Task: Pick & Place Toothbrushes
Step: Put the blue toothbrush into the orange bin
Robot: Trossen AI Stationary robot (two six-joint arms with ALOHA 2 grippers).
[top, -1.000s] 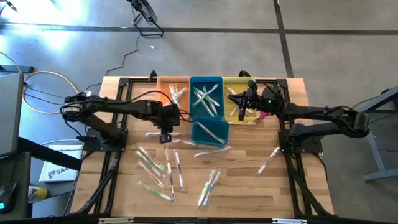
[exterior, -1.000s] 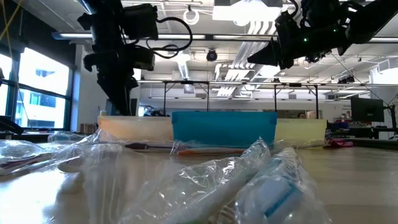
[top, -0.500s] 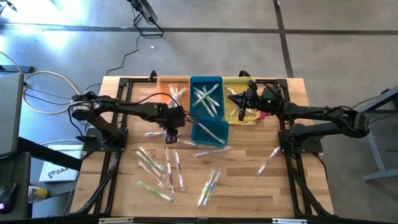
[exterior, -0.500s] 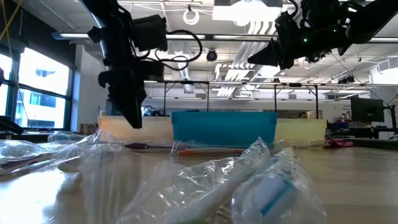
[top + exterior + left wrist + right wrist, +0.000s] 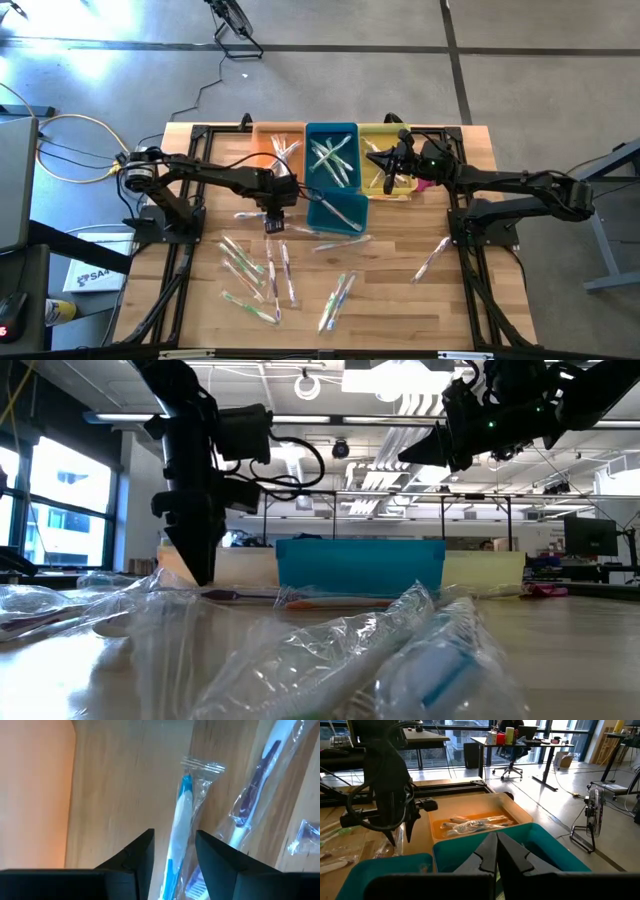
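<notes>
**Left arm lines up on a wrapped brush**

The left gripper (image 5: pixel 272 224) hangs low over the desk (image 5: pixel 400 300), jaws apart and straddling a blue-handled toothbrush (image 5: pixel 179 832) in clear wrap, likely to close on it next. Just beside lies a purple-handled brush (image 5: pixel 255 795); the orange bin (image 5: pixel 279 150) sits close behind. More toothbrushes (image 5: pixel 262 272) lie scattered nearer the front edge, presumably awaiting sorting. The right gripper (image 5: pixel 372 158), jaws together, waits above the yellow bin (image 5: pixel 378 133), next to the blue bin (image 5: pixel 331 131). No readable labels on the wrappers.
</notes>
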